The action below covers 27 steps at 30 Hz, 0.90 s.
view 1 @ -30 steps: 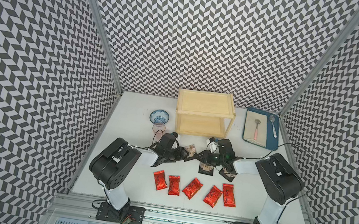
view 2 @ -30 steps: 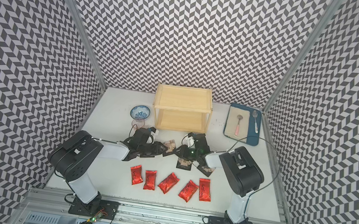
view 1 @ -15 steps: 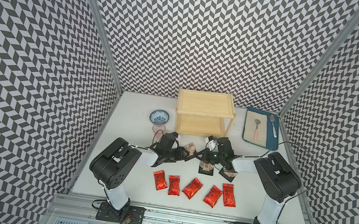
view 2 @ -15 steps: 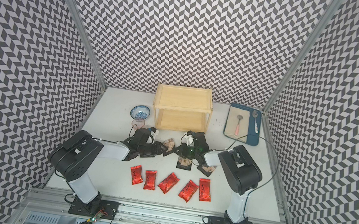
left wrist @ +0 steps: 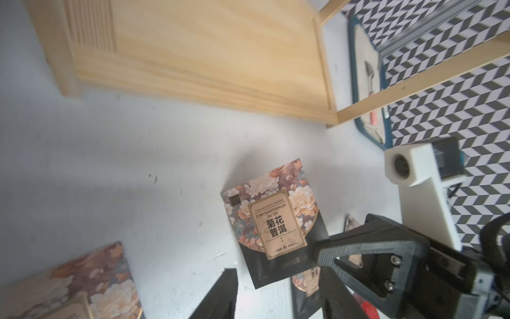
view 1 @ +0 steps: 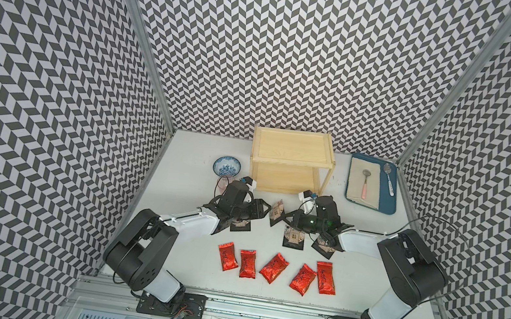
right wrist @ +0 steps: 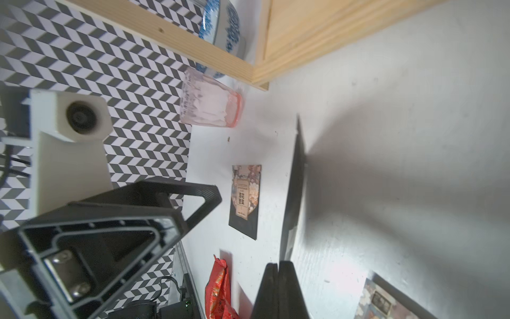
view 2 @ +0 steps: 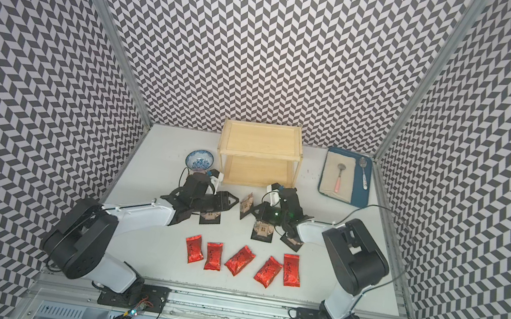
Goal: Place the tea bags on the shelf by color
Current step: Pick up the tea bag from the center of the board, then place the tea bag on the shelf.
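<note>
We saw the right gripper [right wrist: 278,266] clenched on an upright black floral-printed tea bag [left wrist: 273,221]; the left gripper [left wrist: 276,272] stood released.

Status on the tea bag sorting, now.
Done: nothing; both tiers of the shelf are bare. In hand: the right end effector is shut on one black tea bag, lifted on edge; the left end effector is open. Left: that bag, three other black tea bags on the table, five red tea bags.
</note>
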### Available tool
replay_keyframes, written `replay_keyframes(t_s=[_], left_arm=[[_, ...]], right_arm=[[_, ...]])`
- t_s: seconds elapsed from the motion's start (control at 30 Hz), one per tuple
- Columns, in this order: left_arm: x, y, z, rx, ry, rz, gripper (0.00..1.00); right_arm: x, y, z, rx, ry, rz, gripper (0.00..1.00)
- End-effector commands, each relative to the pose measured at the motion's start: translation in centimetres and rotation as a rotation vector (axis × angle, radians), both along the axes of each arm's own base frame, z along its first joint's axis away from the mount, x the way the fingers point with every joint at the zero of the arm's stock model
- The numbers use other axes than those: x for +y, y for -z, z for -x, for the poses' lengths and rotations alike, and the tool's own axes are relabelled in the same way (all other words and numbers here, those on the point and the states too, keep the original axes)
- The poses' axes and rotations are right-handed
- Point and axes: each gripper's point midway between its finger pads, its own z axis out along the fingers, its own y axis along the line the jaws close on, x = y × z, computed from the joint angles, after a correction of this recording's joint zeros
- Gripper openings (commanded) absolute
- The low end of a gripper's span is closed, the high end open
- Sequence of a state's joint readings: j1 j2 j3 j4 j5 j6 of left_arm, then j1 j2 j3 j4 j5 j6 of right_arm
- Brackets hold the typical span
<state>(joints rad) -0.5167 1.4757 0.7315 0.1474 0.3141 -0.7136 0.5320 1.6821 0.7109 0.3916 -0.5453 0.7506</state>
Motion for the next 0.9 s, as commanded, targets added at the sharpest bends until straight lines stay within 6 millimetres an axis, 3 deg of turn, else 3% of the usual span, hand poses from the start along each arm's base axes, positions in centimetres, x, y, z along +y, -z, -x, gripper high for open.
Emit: replay_keyframes(t_s=[0.0,0.27,0.6,0.87], left_arm=[[1.0,-2.5,-0.3,-0.046,-0.035,-0.029,0.55],[2.5,-8.6,0.0,-0.168,-0.067,-0.025,0.61],[4.4,-12.4,-0.4,-0.216,-0.097,-0.021,0.64],[6.5,-16.4,-1.7,-0.279,-0.146,-0.011,0.64]], right_arm=[[-0.5,-2.6,0.2,-0.077,0.035,-0.032,0.0],[-1.7,-5.8,2.3,-0.152,0.083,-0.052,0.0],[-2.3,-10.3,4.9,-0.239,0.095,-0.108,0.0],[-2.2,-15.6,5.6,-0.306,0.091,-0.188,0.0]])
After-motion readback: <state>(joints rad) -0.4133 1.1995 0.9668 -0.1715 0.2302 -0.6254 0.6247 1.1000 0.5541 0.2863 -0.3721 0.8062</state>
